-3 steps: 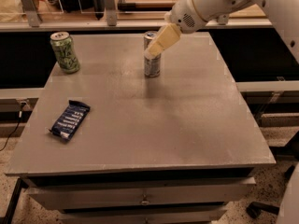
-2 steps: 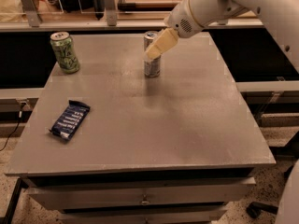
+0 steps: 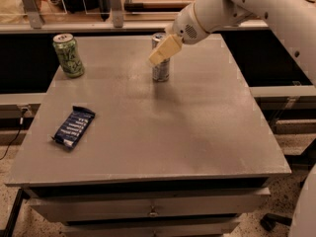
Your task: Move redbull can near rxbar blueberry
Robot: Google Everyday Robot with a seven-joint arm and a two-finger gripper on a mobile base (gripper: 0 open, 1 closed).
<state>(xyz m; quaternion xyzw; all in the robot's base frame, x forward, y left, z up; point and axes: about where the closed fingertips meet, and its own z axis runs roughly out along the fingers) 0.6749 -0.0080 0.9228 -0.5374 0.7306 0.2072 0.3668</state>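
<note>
The redbull can [image 3: 161, 72], slim and silver with blue patches, stands upright at the back middle of the grey table [image 3: 197, 132]. My gripper [image 3: 162, 52], beige at the end of the white arm, reaches in from the upper right and sits over the can's upper front, hiding part of it. I cannot tell whether it touches the can. The rxbar blueberry [image 3: 74, 127], a flat dark blue wrapper with white lines, lies near the table's left front, far from the can.
A wider green can [image 3: 68, 56] stands at the table's back left corner. A shelf with metal posts [image 3: 116, 6] runs behind the table. Drawers [image 3: 153, 211] sit under the tabletop.
My gripper has moved a little down and to the left, onto the can's upper part. The can, the bar and the green can have not moved.
</note>
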